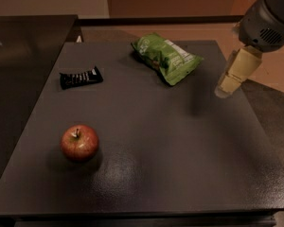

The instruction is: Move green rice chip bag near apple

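The green rice chip bag (pixel 166 57) lies crinkled at the far middle of the dark table (pixel 180 150), its white label patch facing up. The red apple (pixel 79 143) stands upright near the front left, far from the bag. My gripper (pixel 226 90) hangs over the table's right side, to the right of the bag and a little nearer the camera, not touching it. It holds nothing that I can see.
A small black wrapped bar (pixel 80 77) lies at the far left of the table, left of the bag and behind the apple. A dark counter (pixel 23 51) adjoins the table on the left. The floor shows past the right edge (pixel 274 108).
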You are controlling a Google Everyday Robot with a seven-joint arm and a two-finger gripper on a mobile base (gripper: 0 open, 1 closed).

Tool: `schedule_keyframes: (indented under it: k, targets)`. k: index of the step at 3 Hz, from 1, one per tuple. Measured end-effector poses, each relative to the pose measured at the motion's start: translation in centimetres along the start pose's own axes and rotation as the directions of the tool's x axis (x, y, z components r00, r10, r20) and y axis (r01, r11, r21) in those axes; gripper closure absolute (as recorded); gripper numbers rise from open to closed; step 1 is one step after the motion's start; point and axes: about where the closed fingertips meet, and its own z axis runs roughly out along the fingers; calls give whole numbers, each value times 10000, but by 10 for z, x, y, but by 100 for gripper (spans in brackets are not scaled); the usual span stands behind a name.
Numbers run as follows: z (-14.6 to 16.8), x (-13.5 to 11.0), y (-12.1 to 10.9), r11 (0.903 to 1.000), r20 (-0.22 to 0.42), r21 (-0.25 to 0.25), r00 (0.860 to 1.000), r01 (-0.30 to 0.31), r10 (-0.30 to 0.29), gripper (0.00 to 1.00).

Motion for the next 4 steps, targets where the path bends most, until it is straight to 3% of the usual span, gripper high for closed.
schedule_keyframes:
  k: [2, 3, 4]
  targets:
    - [35, -35, -50, 9967, 883, -204, 9929, -784, 799, 0]
    - [60, -53, -69, 9866, 1237, -777, 9806, -1434, 1523, 0]
    - [88, -67, -83, 9691, 1344, -1253, 9642, -2124, 2287, 0]
